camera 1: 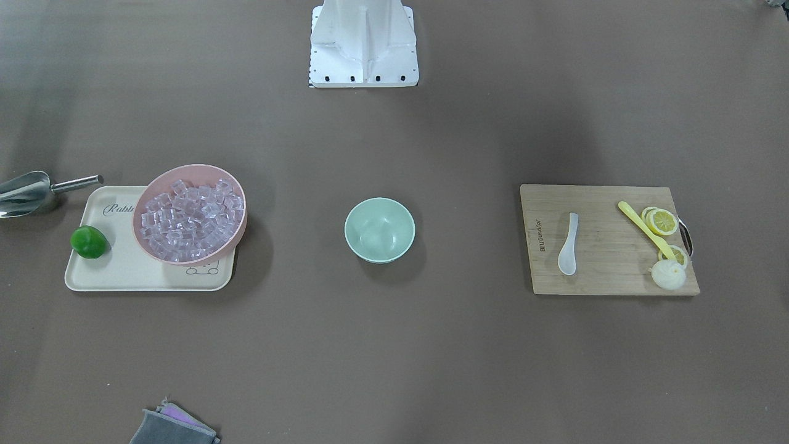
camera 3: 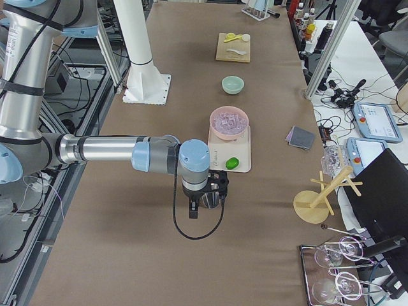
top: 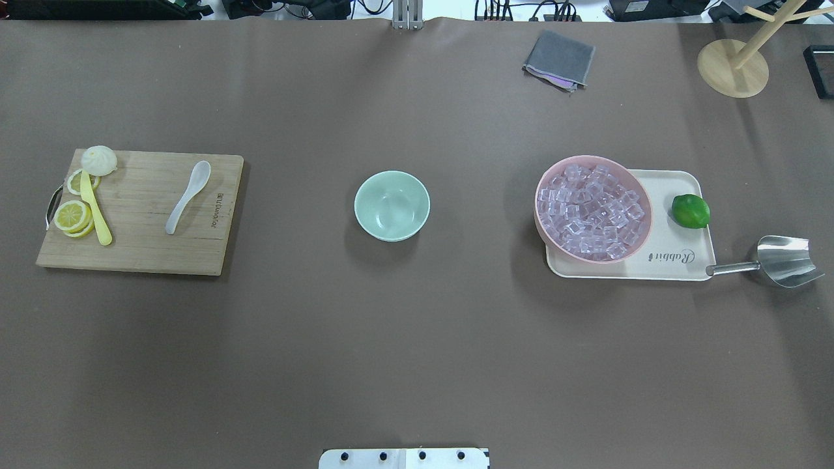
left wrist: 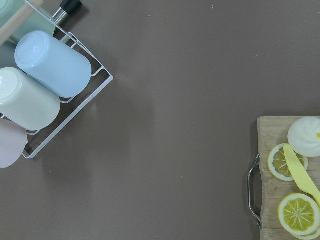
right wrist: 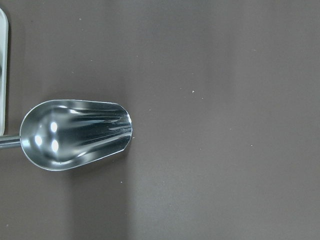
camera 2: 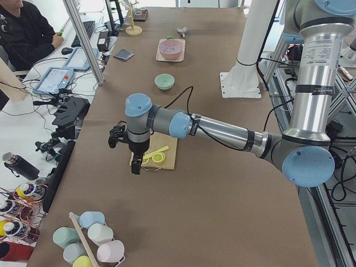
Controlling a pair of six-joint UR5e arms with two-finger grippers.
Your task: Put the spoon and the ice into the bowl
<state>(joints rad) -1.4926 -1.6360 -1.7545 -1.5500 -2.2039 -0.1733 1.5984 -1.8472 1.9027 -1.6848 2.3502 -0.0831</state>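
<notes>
Closest to the robot you have only its white base plate (top: 404, 458) at the edge of the brown table (top: 417, 358). Farther out, the things sit in one row across the table. In the middle stands the mint-green bowl (top: 391, 205), upright and well apart from everything else. On the robot's left is the wooden cutting board (top: 150, 251). The white spoon (top: 183, 203) lies flat on it near the bowl-side edge, scoop toward the far side. At the board's handle end are lemon slices (top: 71, 215), a yellow utensil (top: 95, 210) lying across them and a white steamed bun (top: 99, 159). The left gripper (camera 2: 136, 167) hangs above bare table, out past that handle end. You see it only from the side, so I cannot tell you whether its fingers are apart or together. On the robot's right the ice (top: 589, 208) is heaped in the pink bowl (top: 539, 218), which rests on a cream tray (top: 684, 185) beside a lime (top: 690, 211). Just past the tray's outer edge lies the steel scoop (top: 785, 259). The right gripper (camera 3: 194, 210) hangs above it, and its claw is just as hard to judge. Farthest out lie a folded grey cloth (top: 560, 60) and a wooden stand (top: 733, 68).
</notes>
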